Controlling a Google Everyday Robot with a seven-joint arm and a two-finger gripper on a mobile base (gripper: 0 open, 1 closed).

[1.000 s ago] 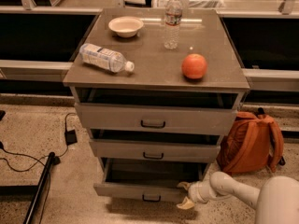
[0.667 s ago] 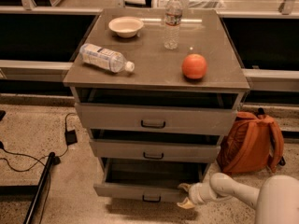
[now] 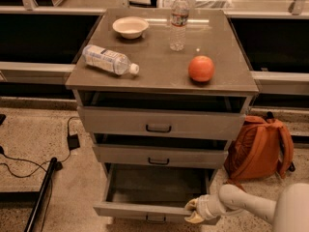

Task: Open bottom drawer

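You are looking at a grey cabinet [image 3: 159, 66] with three drawers, standing on a speckled floor [image 3: 34, 129]. The bottom drawer [image 3: 154, 183] is at the very bottom of the cabinet, and it is pulled out far toward you, so you can see inside it. The top drawer [image 3: 116, 122] and the middle drawer [image 3: 120, 154] each stick out just a little. To the right of the cabinet an orange backpack [image 3: 258, 149] sits on the floor, near the drawers. The white arm [image 3: 244, 202] comes in from the bottom right corner, below the backpack. Your gripper [image 3: 195, 211] is at the end of it, right at the front edge of the bottom drawer, on its right side. It touches that edge, but you cannot tell if it is grabbing the drawer or has let go. On top of the cabinet a clear bottle [image 3: 107, 59] lies on its side near the left edge. A second bottle [image 3: 178, 21] stands upright at the back. A round orange [image 3: 201, 68] rests toward the front right, well apart from both bottles. A small white bowl [image 3: 130, 27] sits at the back left. On the floor to the left runs a thin black cable [image 3: 68, 127]. The small dark handle [image 3: 155, 220] sits in the middle of the bottom drawer's front, left of the gripper.
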